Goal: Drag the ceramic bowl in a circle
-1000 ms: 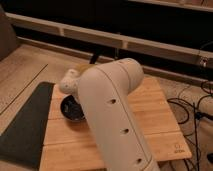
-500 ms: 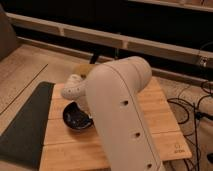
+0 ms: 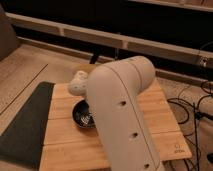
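Nearest, arm (image 3: pixel 125 120): a large cream-coloured link is seen rising from the near edge to a rounded elbow right of centre. Three small dark holes are set along its side, and much of the bench (image 3: pixel 162 112) is covered by it.
ceramic bowl (image 3: pixel 81 115): a round, shallow, glossy dark bowl is set upright on the left half of the bench, close to its left edge. Pale glints are seen inside it, and its right part is hidden by the arm.
wrist (image 3: pixel 77 85): a pale rounded segment is seen left of the elbow, just beyond the far rim of the ceramic bowl and angled down toward it.
jaws: closed. They are hidden behind the arm, over the right side of the ceramic bowl, and whether its rim is pinched cannot be told.
bench: a top of light bamboo slats is seen, with a small dark mark (image 3: pixel 179 147) printed at the near right corner.
mat (image 3: pixel 25 125): a dark mat is laid along the left edge of the bench.
floor (image 3: pixel 30 65): tan carpet is seen at the far left.
cables (image 3: pixel 192 107): dark cables are looped on the floor to the right of the bench.
far wall: dark panels are crossed by a pale horizontal rail (image 3: pixel 100 36).
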### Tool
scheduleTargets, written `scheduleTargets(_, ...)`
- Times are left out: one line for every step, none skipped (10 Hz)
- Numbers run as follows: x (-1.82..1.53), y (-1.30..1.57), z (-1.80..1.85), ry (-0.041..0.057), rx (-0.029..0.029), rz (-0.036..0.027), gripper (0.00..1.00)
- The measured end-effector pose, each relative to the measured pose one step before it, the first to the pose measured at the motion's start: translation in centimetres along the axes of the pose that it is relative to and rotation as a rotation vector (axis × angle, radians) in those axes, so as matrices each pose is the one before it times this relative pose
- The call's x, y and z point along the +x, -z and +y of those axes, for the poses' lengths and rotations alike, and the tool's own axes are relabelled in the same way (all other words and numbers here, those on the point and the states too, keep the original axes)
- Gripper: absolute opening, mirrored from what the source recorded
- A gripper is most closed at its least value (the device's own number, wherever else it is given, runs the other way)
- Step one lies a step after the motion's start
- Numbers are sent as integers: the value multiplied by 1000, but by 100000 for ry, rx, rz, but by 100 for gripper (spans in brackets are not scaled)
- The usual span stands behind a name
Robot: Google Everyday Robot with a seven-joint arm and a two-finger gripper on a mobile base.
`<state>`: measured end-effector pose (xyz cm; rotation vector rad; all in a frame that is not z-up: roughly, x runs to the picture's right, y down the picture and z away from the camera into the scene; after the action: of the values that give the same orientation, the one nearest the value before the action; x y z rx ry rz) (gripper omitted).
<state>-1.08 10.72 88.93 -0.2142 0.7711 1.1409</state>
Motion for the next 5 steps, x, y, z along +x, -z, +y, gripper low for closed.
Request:
scheduleTargets(-1549,153,-304,-376,1381,-3561,20)
scheduleTargets(-1320,64,-166,112,1570,-3529,20)
scheduleTargets(-1418,58,-183,225,1396,-3939,20)
scheduleTargets(-1237,68,-62,326,804,-3356,20)
scheduleTargets(-1003,131,287,526,-213,-2721,20)
